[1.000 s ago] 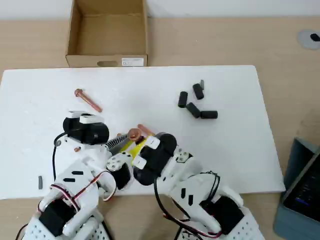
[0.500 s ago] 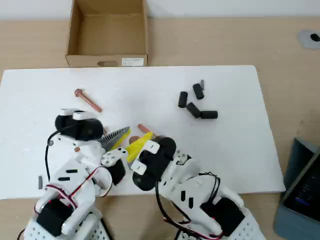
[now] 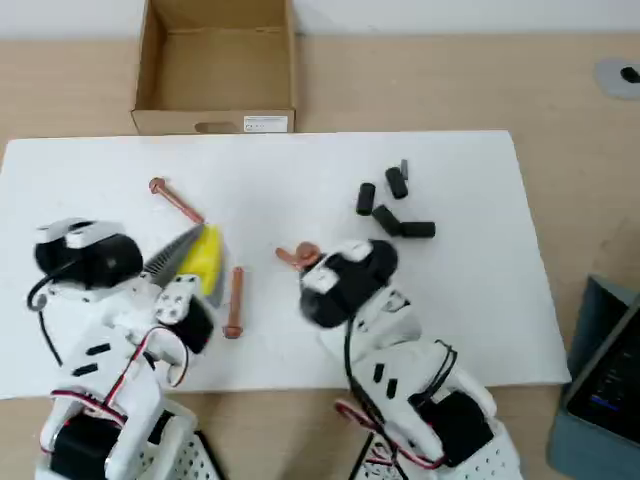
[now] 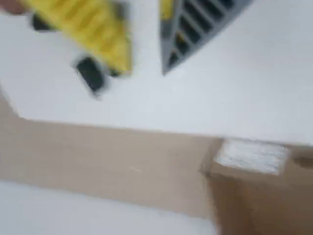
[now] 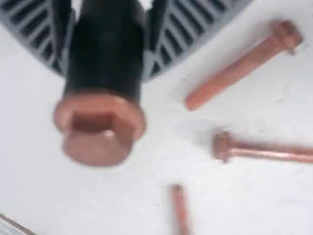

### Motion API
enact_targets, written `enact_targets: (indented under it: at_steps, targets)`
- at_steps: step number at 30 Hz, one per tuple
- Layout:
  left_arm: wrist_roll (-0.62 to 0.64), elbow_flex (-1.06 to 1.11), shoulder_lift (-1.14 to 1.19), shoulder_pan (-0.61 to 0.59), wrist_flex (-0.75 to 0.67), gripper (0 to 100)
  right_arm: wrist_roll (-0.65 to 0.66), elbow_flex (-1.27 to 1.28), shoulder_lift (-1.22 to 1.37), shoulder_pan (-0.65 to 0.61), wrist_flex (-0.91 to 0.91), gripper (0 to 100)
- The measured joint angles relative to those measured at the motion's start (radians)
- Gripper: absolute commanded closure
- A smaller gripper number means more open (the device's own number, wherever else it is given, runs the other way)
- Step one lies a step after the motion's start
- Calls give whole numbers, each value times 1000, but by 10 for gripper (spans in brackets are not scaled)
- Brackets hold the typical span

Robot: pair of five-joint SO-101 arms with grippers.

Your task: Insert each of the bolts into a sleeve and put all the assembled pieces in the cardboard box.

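Bearing a white rectangular mat [image 3: 480, 300] on a pale wooden tabletop [image 3: 450, 85], lying loose on it three copper-coloured metal bolts [image 3: 176, 200], four short black cylindrical sleeves [image 3: 386, 220], standing just beyond an open brown cardboard box [image 3: 215, 122].

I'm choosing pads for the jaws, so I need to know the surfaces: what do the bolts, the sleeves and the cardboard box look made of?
The bolts look like metal with a copper-coloured, slightly glossy finish; whether plated or solid, I cannot tell. The sleeves are matt black, probably plastic or rubber. The cardboard box is plain brown board, dull and apparently uncoated.

Left tool [image 4: 144, 68] spread; right tool [image 5: 105, 58] clamped.
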Motion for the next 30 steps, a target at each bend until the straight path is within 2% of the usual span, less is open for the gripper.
enact_targets:
  at_steps: [7, 14, 20, 30]
  targets:
    - [-74, 12, 0, -209, 0, 999, -63, 0, 0, 152, 18, 989]
    - [-77, 213, 3, -384, 0, 999, -64, -20, 0, 222, 98, 989]
    - [-77, 397, 5, -410, 0, 999, -48, -163, 63, 222, 103, 989]
    - [-77, 502, 5, -410, 0, 999, -48, -537, 583, 224, 78, 989]
